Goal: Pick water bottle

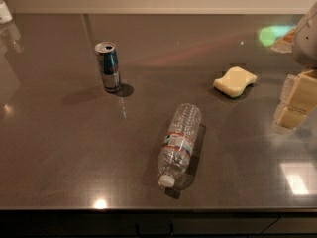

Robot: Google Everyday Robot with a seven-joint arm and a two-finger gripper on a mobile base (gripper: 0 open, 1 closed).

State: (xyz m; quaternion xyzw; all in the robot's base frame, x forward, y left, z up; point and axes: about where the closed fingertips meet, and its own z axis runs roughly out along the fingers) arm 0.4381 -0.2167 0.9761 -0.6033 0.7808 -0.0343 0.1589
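A: Water bottle whereabouts?
B: Lying on the surface, cap toward 6 o'clock, at 5 o'clock from the can
A: Claw?
B: At 3 o'clock, well apart; how open, I cannot tell

The scene is dim and warm, and the light seems to come from above. The dark glossy countertop gives back several glares: a small round spot at the lower edge left of centre, a bright rectangle at lower right, a green patch at upper right and a faint reddish streak across the upper middle. The drink can throws a short shadow to its right, the lying water bottle a narrow one along its right side. The yellow sponge has a soft one beneath. The gripper, at the right edge, is lit pale.
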